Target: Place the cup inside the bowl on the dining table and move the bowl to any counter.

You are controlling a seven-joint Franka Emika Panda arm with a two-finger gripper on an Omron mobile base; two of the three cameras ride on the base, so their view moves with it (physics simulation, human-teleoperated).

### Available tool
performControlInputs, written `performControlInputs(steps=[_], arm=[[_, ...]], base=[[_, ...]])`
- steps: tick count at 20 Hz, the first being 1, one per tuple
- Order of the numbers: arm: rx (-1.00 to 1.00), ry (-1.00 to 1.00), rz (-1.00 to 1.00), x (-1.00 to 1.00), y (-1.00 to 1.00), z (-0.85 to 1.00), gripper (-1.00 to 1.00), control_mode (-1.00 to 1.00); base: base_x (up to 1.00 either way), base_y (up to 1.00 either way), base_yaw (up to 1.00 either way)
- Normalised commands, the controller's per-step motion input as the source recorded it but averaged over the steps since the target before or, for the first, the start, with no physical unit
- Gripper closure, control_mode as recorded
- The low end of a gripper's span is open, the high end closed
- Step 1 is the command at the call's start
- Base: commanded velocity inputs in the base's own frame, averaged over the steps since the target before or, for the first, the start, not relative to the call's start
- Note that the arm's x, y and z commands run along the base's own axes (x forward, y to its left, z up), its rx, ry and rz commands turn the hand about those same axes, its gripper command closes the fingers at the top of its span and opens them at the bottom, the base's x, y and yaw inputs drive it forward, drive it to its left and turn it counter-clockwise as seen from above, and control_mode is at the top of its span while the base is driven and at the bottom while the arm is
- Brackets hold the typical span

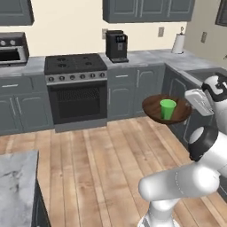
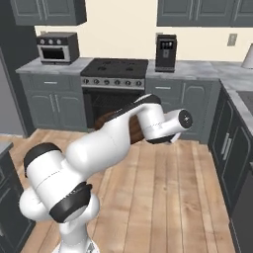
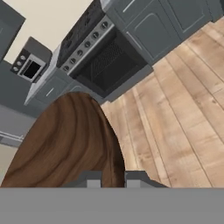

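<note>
Your fingers [image 3: 111, 178] are pinched nearly together on the rim of the bowl [image 1: 155, 111]; in the hand view the two dark tips sit at 6 o'clock with the brown wood grain running up from them toward 11 o'clock. So the bowl lies straight ahead of the fingers, held by its near edge and sticking out flat from the grip.

In the left base view the bowl hangs in mid-air over the wood floor [image 1: 102, 155], roughly level, at about 3 o'clock in the picture. The cup [image 1: 167, 109] stands upright inside it, a bit right of the bowl's centre, toward the wrist side. In the right base view the bowl's dark edge [image 2: 106, 120] peeks out behind the forearm.

The cup-in-bowl step looks done; you're in the carry. The dining table corner [image 1: 15, 186] is down at 8 o'clock in the left base view, well apart from the bowl. The counter [image 1: 195, 62] runs along at 1 to 2 o'clock, close beyond the bowl, with its cabinet fronts right behind it. The stove [image 1: 75, 66] is at 11 o'clock.

What matters next: the counter top sits higher than the bowl in the picture, off the bowl's far right side. My read: you need lift and reach toward 2 o'clock, keeping the bowl level, since a one-edge grip could let the cup slide or tip.
</note>
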Motion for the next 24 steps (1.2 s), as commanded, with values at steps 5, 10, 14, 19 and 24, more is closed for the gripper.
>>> performControlInputs(steps=[5, 10, 14, 19, 24], arm=[[0.0, 0.0, 0.0, 0.0, 0.0, 0.0, 1.0, 1.0], [0.0, 0.0, 0.0, 0.0, 0.0, 0.0, 1.0, 1.0], [0.0, 0.0, 0.0, 0.0, 0.0, 0.0, 1.0, 1.0], [0.0, 0.0, 0.0, 0.0, 0.0, 0.0, 1.0, 1.0], [0.0, 0.0, 0.0, 0.0, 0.0, 0.0, 1.0, 1.0]], base=[[0.4, 0.0, -0.25], [0.36, 0.0, -0.32], [0.31, 0.0, -0.39], [0.33, 0.0, -0.36], [0.25, 0.0, -0.41]])
